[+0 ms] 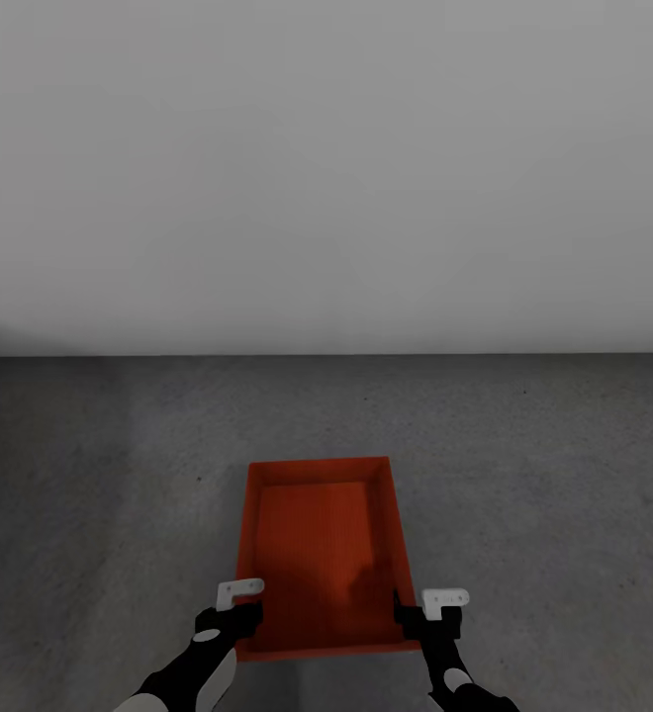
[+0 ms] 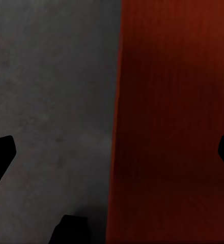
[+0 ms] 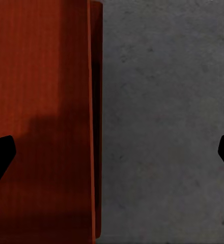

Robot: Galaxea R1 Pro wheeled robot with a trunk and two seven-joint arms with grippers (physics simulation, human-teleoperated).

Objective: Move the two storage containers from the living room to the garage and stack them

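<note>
1. your left gripper (image 1: 238, 599) sits at the left wall of the storage container (image 1: 322, 554), near its near corner; in the left wrist view its dark fingertips (image 2: 1, 155) stand wide apart at both edges of the frame, with the container's left wall running between them, not pinched.
2. your right gripper (image 1: 427, 605) mirrors it at the right wall; in the right wrist view its fingertips (image 3: 1, 152) are also spread wide, straddling the thin red-orange wall (image 3: 91, 127) with space on both sides.
3. the container is a red-orange open-top box, lying flat on the floor (image 1: 99, 494) straight ahead of you, its long side running away from you, its inside bare.
4. you can make out just one box outline; whether a second one is nested under or inside it, you cannot tell.
5. the floor is dark grey, rough and mottled, and it spreads to the left, right and far side of the box.
6. beyond it a plain light grey wall (image 1: 326, 168) takes up the far half of the head view, meeting the floor in a straight line.
7. both arms are cut off at the near edge of the head view, and the container's near wall is partly covered by the grippers.
</note>
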